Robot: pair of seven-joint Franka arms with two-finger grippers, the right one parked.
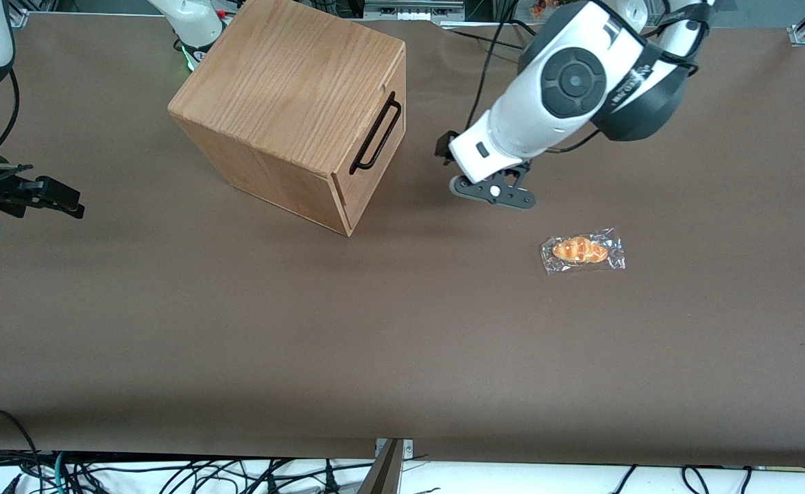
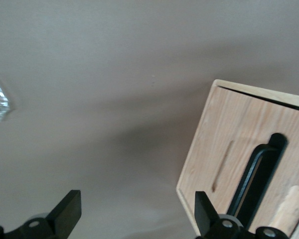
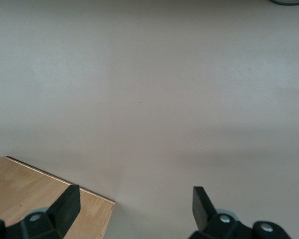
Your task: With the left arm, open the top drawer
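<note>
Wooden drawer (image 2: 249, 149) near spread tool (image 2: 138, 211)

- Oak-grain wooden box cabinet (image 1: 291, 103) on brown table (image 1: 238, 329); top drawer (image 1: 374, 140) with thin black bar handle (image 1: 376, 134), shut.
- Bulky white left arm (image 1: 567, 89); small black gripper (image 1: 443, 152) in front of drawer, apart from handle.
- Plastic-wrapped bread roll (image 1: 582, 250), nearer camera than gripper.

No legible text, label, brand or number; faint lettering on left arm (image 1: 567, 89) sleeve unreadable.
</note>
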